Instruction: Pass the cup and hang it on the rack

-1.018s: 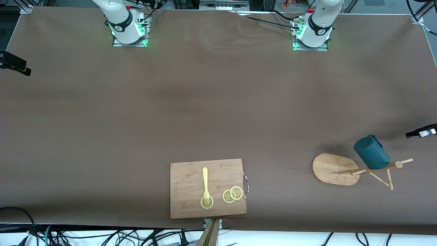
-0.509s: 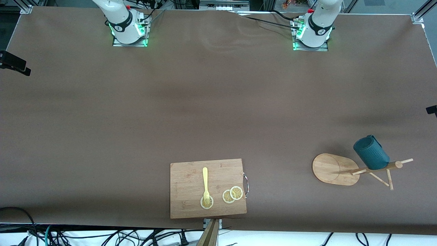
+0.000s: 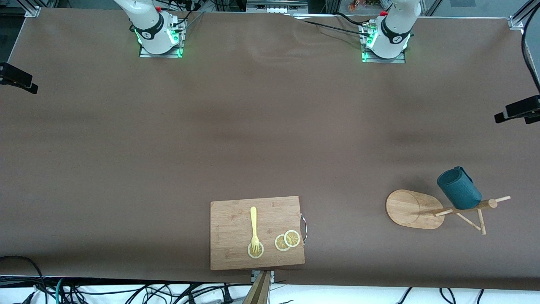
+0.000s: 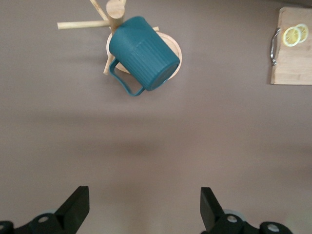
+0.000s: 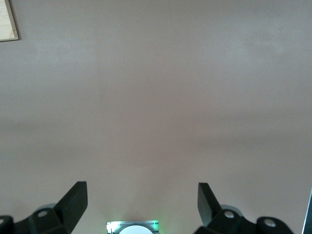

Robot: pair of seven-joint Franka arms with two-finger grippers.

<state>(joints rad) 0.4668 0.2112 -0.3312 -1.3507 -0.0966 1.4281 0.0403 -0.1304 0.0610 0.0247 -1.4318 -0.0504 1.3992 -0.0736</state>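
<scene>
- The cup (image 3: 459, 188) is seen hung on the rack (image 3: 414, 209), toward the left arm's end of the table, on the side close to the front camera.
- In the front view the rack's post and pegs are seen splayed out from its oval base; the cup sits high on the post, tilted.
- Only in the left wrist view is the cup's handle (image 4: 125, 84) shown plainly, sticking out free, with the cup (image 4: 143, 59) seen from above over the rack (image 4: 170, 45) base.
- The left gripper (image 4: 145, 212) is held empty over bare table, fingers spread wide, well apart from the cup.
- The right gripper (image 5: 141, 207) is shown best by its own wrist view: fingers wide apart, nothing held, over bare table above its base light; this arm waits.
- The cutting board (image 3: 257, 232) is seen near the front edge, carrying a yellow fork (image 3: 254, 226) and three lemon slices (image 3: 287, 240), the fork's tines resting on one slice.
- The inside of the cup cannot be seen.
</scene>
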